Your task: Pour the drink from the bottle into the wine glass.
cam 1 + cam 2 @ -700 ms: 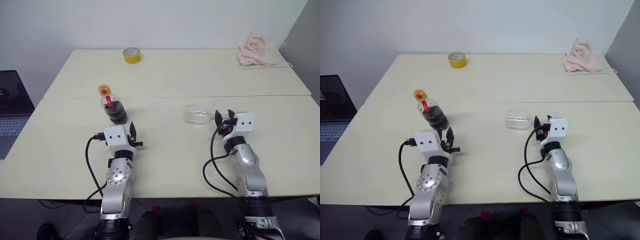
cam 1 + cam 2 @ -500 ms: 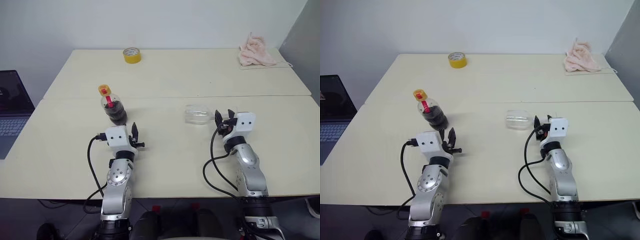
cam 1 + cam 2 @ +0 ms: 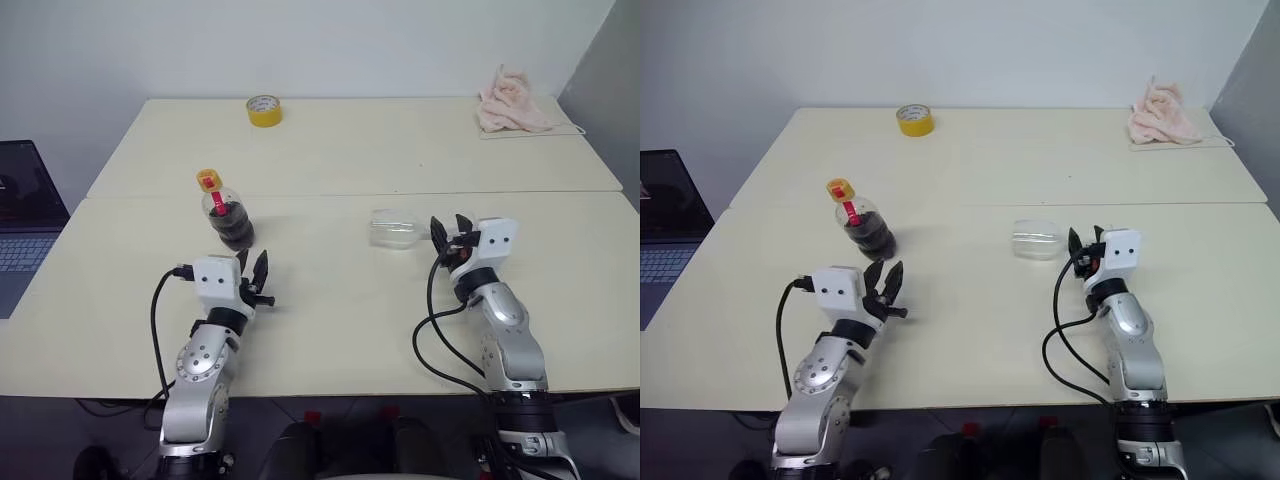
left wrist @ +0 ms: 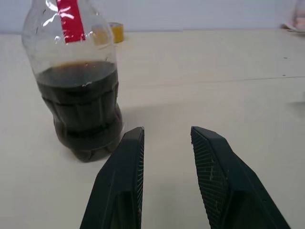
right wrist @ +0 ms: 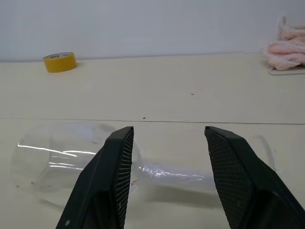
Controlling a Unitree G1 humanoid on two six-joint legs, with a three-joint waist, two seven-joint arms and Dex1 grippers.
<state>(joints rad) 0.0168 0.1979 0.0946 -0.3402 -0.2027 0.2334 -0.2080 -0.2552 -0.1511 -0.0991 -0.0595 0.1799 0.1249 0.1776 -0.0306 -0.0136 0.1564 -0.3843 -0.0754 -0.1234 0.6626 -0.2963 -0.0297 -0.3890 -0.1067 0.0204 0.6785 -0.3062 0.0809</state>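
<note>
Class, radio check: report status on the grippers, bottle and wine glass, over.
Left gripper open, just short of upright bottle. Right gripper open, near stem of wine glass, which lies on its side. Nothing in the way.

your left arm reaches forward low over the tabletop, its white-housed wrist angled slightly inward, and the left gripper of two black fingers (image 3: pixel 253 270) shows a narrow gap between its pads, holding nothing. your right arm stretches forward too, a black cable looping beside it; the right gripper of two black fingers (image 3: pixel 447 229) stands parted wider, empty.
</note>
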